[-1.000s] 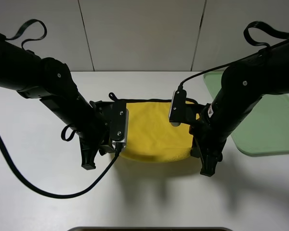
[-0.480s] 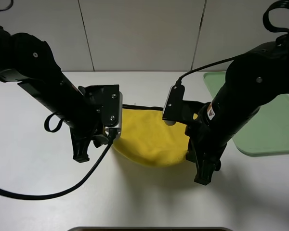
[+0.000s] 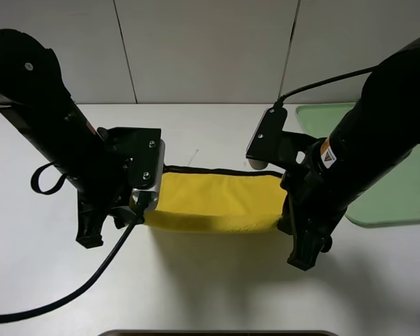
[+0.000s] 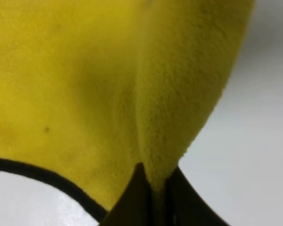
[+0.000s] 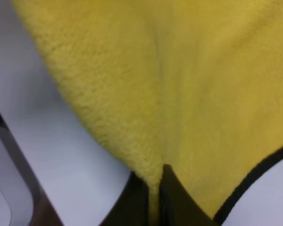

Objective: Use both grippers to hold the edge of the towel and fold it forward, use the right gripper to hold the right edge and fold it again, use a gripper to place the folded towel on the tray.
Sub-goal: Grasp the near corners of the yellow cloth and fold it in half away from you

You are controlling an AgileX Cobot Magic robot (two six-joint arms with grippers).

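**Yellow towel held taut between two pinching grippers**

Nearest to us, at the bottom edge of the high view, a thin dark strip (image 3: 217, 333) borders the white table (image 3: 217, 294). A black cable (image 3: 56, 304) curves across the lower left of the frame. The tabletop is plain, matte and white, with a soft shadow just below the cloth.

In the middle of the frame we find the towel (image 3: 217, 199), a bright-yellow band whose long axis runs left to right. Its rounded fold faces the lower edge of the frame, and its black trim (image 3: 217, 170) lines the upper side, toward the wall. We can tell that the fold is clear of the table.

In its wrist view, the left gripper (image 4: 155, 184) is pressed together on the towel's left end, with the yellow pile squeezed between both black fingertips. The right gripper (image 5: 153, 184) pinches the right end the same way. Its arm carries an orange-and-white sticker (image 3: 328, 155).

Farther back, at the right edge of the frame, the pale-green tray (image 3: 399, 189) lies on the table. It sits apart from the towel and partly behind the right arm.

Across the top of the frame we see a wall (image 3: 210, 49) of pale panels with thin dark seams.
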